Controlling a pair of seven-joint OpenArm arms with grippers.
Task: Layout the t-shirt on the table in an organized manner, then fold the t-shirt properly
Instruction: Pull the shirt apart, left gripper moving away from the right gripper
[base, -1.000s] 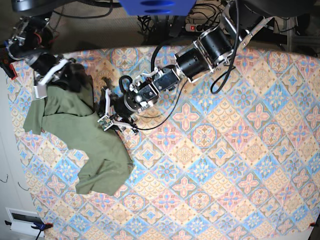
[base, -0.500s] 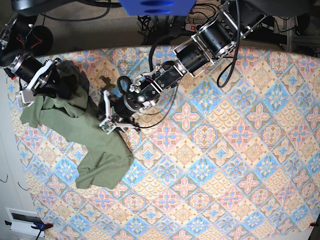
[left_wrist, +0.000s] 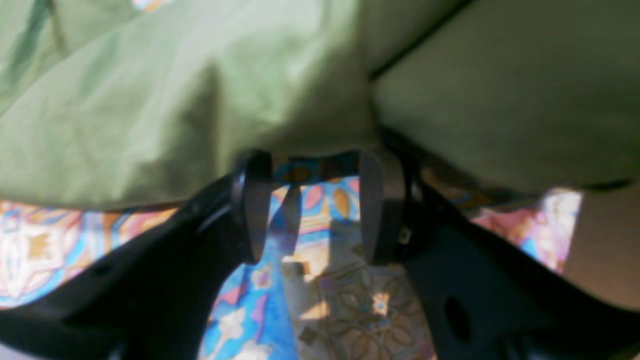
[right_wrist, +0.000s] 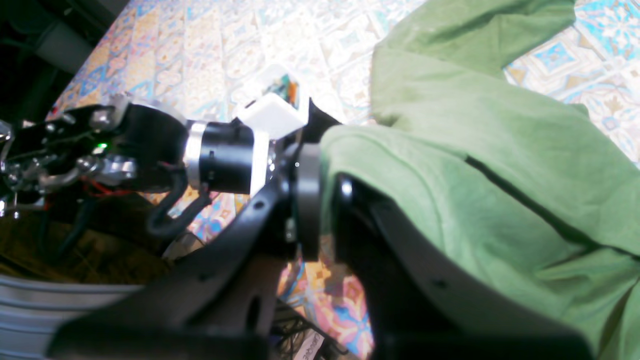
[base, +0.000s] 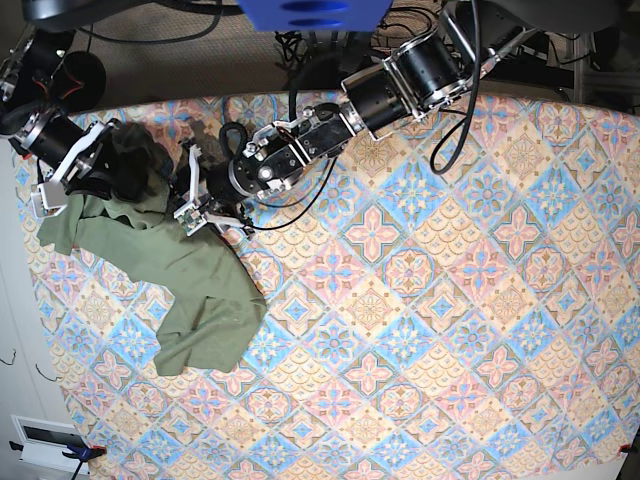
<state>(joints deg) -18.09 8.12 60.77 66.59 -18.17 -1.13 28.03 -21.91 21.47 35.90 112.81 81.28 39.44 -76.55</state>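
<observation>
Patterned cloth in pink, blue and cream diamonds covered the wide surface (base: 450, 300), and the t-shirt (base: 190, 280) lay bunched at its far left end, well away from the open middle, one part trailing down toward the near edge and the rest gathered up at the top corner. The right tool (right_wrist: 320, 200) was shut on a fold of the t-shirt, the green cloth draped over one finger and hanging loose beyond it. The left tool (left_wrist: 312, 205) stood apart with its fingers (left_wrist: 252, 205) part open, nothing between them but patterned cloth, their tips right at the t-shirt's hem; in the base view this left tool (base: 195, 205) sat just beside the garment's upper edge. The shirt looked light, soft and limp, creasing wherever it was lifted, so it would likely sag and drag rather than hold any shape, and a single pinch would only pull it into a rope. A sound hold would probably be two separate points along one edge, shoulders or hem corners, drawn apart to spread it flat. Thin cloth could slip from a shallow pinch, so a deeper bite seemed wise.
</observation>
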